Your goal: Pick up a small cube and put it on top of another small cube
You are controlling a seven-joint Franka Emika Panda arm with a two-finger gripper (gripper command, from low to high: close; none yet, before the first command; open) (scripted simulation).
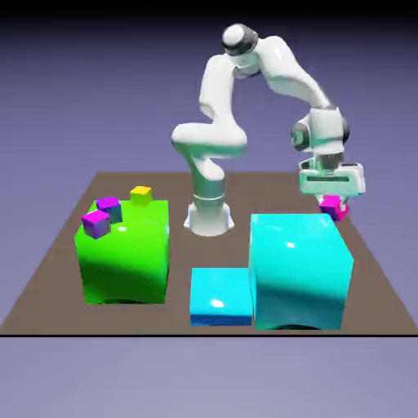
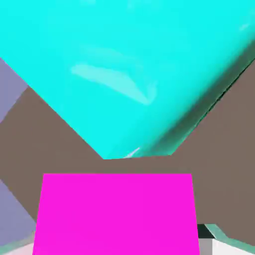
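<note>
The small magenta-pink cube (image 1: 334, 208) sits between my gripper's (image 1: 331, 199) fingers, at the exterior view's right, just behind the big cyan block. In the hand view the cube (image 2: 117, 214) fills the bottom middle and hides most of both fingertips. The gripper points down and is shut on this cube. I cannot tell whether the cube still touches the table. Two violet-purple small cubes (image 1: 95, 222) (image 1: 109, 206) and a yellow small cube (image 1: 141, 195) rest on top of the big green block.
The big cyan block (image 1: 299, 269) stands right in front of the gripper and fills the top of the hand view (image 2: 129, 69). A low cyan block (image 1: 220, 295) lies to its left. The big green block (image 1: 124, 257) stands at the exterior view's left.
</note>
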